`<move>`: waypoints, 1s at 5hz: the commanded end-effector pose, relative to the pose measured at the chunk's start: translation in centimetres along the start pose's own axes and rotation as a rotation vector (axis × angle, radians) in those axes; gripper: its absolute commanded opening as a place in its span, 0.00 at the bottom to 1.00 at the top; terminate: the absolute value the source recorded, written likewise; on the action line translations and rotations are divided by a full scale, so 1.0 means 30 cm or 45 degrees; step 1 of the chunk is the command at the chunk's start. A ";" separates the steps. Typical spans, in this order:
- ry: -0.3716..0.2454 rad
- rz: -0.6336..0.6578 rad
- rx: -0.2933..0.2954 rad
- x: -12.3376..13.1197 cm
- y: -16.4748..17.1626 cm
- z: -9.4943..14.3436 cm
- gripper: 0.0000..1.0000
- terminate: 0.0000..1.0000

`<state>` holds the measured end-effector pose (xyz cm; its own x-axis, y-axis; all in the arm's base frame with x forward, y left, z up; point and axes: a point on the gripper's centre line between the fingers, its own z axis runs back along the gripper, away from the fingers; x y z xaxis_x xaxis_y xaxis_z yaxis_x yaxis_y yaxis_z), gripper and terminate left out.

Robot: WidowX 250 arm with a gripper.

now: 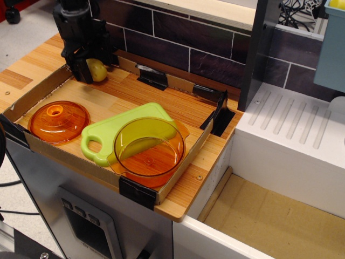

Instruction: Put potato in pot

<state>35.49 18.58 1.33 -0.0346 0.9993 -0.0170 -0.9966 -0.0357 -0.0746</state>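
The pale-yellow potato [99, 70] lies in the far left corner of the cardboard tray [35, 93]. My black gripper [95, 67] has come down over it. Its fingers stand on either side of the potato and hide its left part. The jaws look open, and the potato still rests on the wooden floor. The amber-orange transparent pot [151, 148] stands empty at the front right of the tray, partly on the light-green cutting board [116, 129], well away from the gripper.
An orange domed lid with a knob [58, 121] lies at the tray's front left. A dark brick wall [178, 40] runs behind the tray. A white drainer [294, 127] stands to the right, with a grey post [259, 48] beside it.
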 end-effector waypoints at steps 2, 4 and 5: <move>0.051 -0.012 -0.080 0.020 0.002 0.110 0.00 0.00; 0.058 -0.085 -0.111 -0.046 0.038 0.227 0.00 0.00; 0.054 -0.121 -0.151 -0.137 0.091 0.319 0.00 0.00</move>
<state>31.92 13.71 8.91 0.0638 0.9947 -0.0808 -0.9889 0.0522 -0.1390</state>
